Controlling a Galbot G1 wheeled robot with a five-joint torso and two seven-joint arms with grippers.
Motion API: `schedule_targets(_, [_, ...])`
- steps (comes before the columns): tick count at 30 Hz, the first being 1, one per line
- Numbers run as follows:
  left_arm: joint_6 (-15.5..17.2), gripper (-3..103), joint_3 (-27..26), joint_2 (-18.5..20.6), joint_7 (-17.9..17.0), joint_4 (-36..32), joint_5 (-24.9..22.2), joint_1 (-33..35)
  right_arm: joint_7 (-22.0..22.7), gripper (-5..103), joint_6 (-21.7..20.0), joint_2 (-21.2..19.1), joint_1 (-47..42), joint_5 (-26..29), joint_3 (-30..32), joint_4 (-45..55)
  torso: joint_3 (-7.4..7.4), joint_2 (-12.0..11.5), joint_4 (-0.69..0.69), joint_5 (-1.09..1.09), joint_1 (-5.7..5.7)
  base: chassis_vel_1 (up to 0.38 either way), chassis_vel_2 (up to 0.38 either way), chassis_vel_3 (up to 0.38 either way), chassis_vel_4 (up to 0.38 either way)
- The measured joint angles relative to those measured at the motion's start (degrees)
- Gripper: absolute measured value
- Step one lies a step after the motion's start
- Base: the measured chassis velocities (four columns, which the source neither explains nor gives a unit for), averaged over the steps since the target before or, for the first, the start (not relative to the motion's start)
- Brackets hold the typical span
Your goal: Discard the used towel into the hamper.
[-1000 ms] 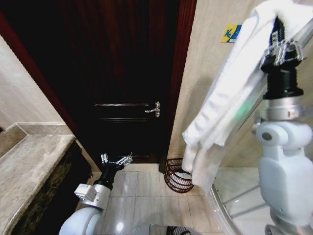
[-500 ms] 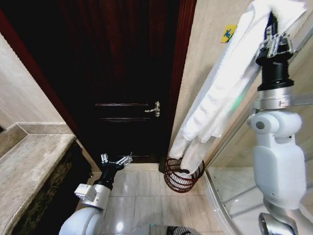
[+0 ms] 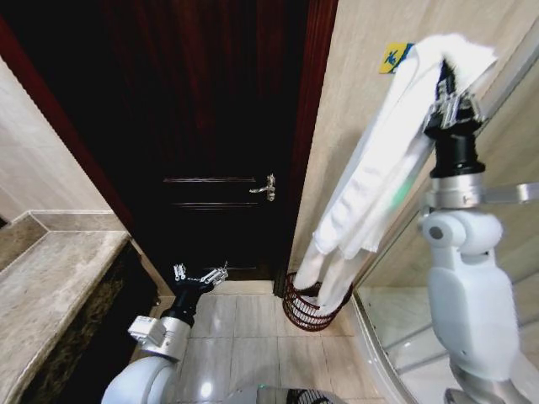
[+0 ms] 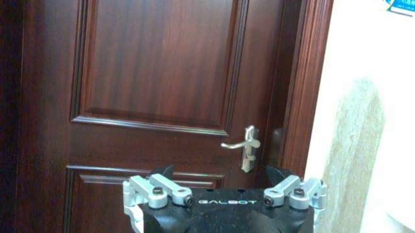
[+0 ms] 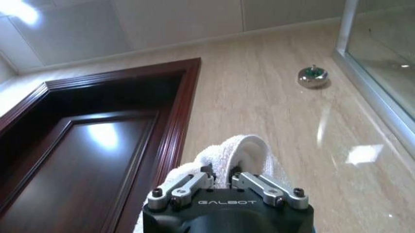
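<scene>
My right gripper is raised high at the right, shut on the white towel. The towel hangs from it in a long fold against the beige wall. Its lower end reaches the rim of the hamper, a round dark red-brown wire basket on the floor beside the door frame. In the right wrist view the right gripper pinches a bunched fold of towel. My left gripper is parked low in front of the dark door, and in its wrist view the left gripper is open and holds nothing.
A dark wooden door with a metal handle fills the middle. A stone counter runs along the left. A glass shower enclosure curves at the right, behind my right arm. Tiled floor lies before the hamper.
My right arm has moved left and slightly down, carrying the towel with it. The towel's lower end swung from the hamper's right edge to farther over it. The left arm stayed still.
</scene>
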Motion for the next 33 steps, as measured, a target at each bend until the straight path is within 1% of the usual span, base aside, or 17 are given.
schedule_targets(13, [0.0, 97, 0.0, 0.0, 0.0, 0.0, 0.0, 0.0, -0.4, 10, 0.7, 1.1, -2.8, -1.2, 0.3, 0.0, 0.00, 0.0, 0.01, 0.00, 0.00, 0.000, 0.000, 0.000, 0.000])
schedule_targets(24, [0.0, 97, 0.0, 0.0, 0.0, 0.0, 0.0, 0.0, -1.9, 10, 3.1, 2.7, -6.9, -3.6, 0.3, -3.1, 0.00, 0.0, 0.01, -0.01, 0.00, 0.000, 0.000, 0.000, 0.000])
schedule_targets(33, [0.0, 97, 0.0, 0.0, 0.0, 0.0, 0.0, 0.0, -2.6, 10, 4.1, 3.8, -9.6, -5.0, 0.2, -3.6, 0.00, 0.0, 0.00, 0.00, 0.00, 0.000, 0.000, 0.000, 0.000])
